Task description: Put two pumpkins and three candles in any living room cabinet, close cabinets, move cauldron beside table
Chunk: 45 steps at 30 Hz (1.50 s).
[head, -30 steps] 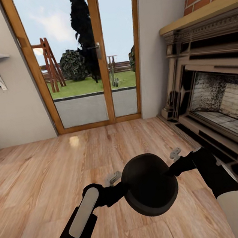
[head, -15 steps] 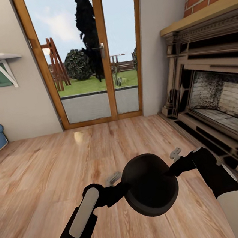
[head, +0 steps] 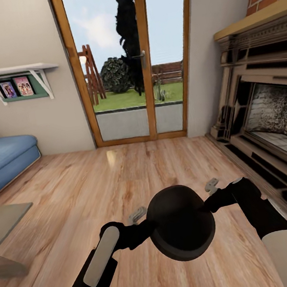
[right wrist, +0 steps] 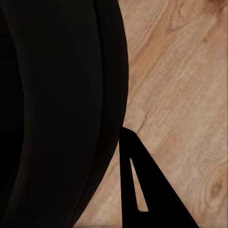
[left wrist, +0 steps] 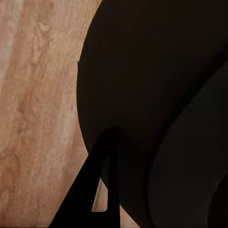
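1. Evidently the cauldron [head: 181,222] is in transit: it hangs above the wooden floor [head: 77,189] in the lower centre of the head view, carried between both arms so its round, bulky body cannot swing or roll away.
2. The left gripper [head: 143,223] comes in from the lower left and meets the pot's side; the right gripper [head: 208,200] meets the opposite side from the lower right. Each looks pressed against the black wall, but whether its jaws pinch the rim or merely bear on it I cannot tell.
3. In the left wrist view the cauldron [left wrist: 156,109] is a dark mass right against the camera, with one finger [left wrist: 88,190] dark against the planks; the right wrist view gives the same, pot [right wrist: 57,109] and finger [right wrist: 142,185]. That closeness suits a two-sided squeeze.
4. The table [head: 6,220] shows as a grey glossy corner at the left edge, below the blue sofa [head: 6,156]. The pot belongs beside it, so the carry likely heads that way.
5. The glass doors [head: 132,63] stand top centre, and the fireplace [head: 265,99] fills the right edge.
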### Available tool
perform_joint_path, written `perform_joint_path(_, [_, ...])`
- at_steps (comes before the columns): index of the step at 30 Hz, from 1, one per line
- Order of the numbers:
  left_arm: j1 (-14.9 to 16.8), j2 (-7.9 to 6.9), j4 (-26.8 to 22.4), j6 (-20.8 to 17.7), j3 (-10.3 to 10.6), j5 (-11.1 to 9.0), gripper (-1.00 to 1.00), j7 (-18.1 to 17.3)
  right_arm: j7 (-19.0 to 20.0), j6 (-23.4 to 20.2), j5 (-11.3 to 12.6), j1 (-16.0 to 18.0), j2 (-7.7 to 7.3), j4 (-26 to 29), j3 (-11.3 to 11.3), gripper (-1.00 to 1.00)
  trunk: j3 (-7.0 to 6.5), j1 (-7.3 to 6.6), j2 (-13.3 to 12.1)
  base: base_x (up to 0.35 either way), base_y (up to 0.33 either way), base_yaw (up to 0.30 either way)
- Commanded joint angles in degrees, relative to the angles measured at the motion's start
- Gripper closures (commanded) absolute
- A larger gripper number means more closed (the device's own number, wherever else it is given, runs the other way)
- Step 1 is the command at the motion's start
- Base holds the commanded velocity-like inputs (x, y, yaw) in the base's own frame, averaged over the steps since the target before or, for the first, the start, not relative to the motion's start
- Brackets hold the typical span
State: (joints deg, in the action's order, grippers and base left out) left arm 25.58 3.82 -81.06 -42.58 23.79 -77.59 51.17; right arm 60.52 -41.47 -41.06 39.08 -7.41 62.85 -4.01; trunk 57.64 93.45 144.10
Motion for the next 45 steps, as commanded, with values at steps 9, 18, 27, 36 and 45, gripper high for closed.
perform_joint_path(9, [0.08, -0.05, -0.06, -2.60, 0.21, 19.85, 1.00, -33.15, 20.96, -0.54, 0.19, 0.03, -10.33, 0.09, -4.07, 1.00, 0.05, -0.05, 0.04, -0.312, -0.123, 0.290])
perform_joint_path(18, [0.08, -0.05, -0.06, -2.60, 0.21, 19.85, 1.00, -33.15, 20.96, -0.54, 0.19, 0.03, -10.28, 0.09, -4.07, 1.00, 0.05, -0.05, 0.04, -0.313, -0.123, 0.291])
perform_joint_path(27, [0.08, -0.05, -0.06, -2.60, 0.21, 19.85, 1.00, -33.15, 20.95, -0.54, 0.19, 0.03, -10.29, 0.12, -4.07, 1.00, 0.05, -0.05, 0.04, -0.313, -0.123, 0.291])
perform_joint_path(36, [0.08, -0.05, -0.06, -2.60, 0.21, 19.85, 1.00, -33.15, 20.96, -0.49, 0.19, 0.03, -10.28, 0.11, -4.07, 1.00, 0.05, -0.05, 0.04, -0.325, -0.074, 0.291])
perform_joint_path(45, [0.08, -0.05, 0.02, -2.60, 0.21, 19.76, 1.00, -33.24, 20.88, -0.45, 0.19, 0.03, -10.27, 0.11, -4.07, 1.00, 0.05, -0.05, 0.04, -0.129, -0.003, 0.291])
